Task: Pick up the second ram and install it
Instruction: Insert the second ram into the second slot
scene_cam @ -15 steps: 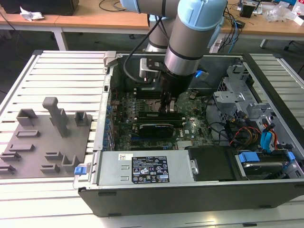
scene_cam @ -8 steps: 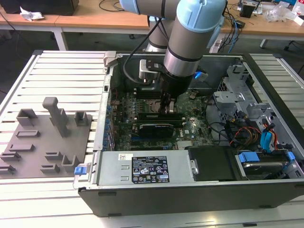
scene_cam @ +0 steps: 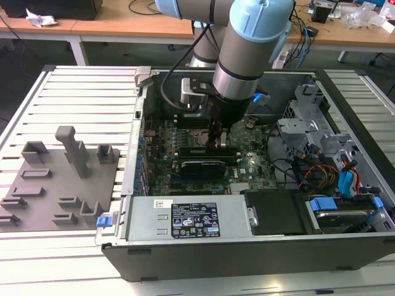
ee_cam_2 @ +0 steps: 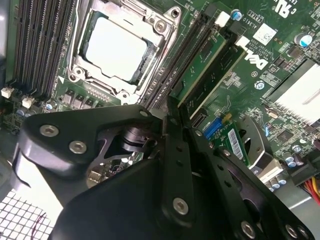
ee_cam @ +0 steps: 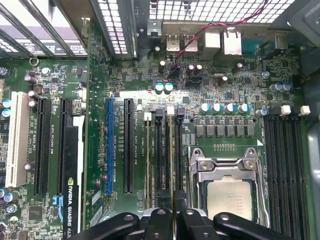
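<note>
Two green sticks [ee_cam_2: 210, 67] in adjacent slots, tool [ee_cam_2: 172, 117] pressed together above second ram's edge.

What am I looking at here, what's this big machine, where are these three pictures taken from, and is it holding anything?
The machine is a robot arm with a pincer at its end. The exterior view is taken from a camera standing off the arm. It shows the arm reaching down into an open computer case that lies on a slatted table. On the exterior view's left sits a grey fixture plate. The two wrist views come from cameras riding on the arm, looking down past the black pincer at the green main board. They show the processor socket, and in the second wrist view green memory sticks stand in slots right beside the pincer. Whether it grips one, I cannot tell.
</note>
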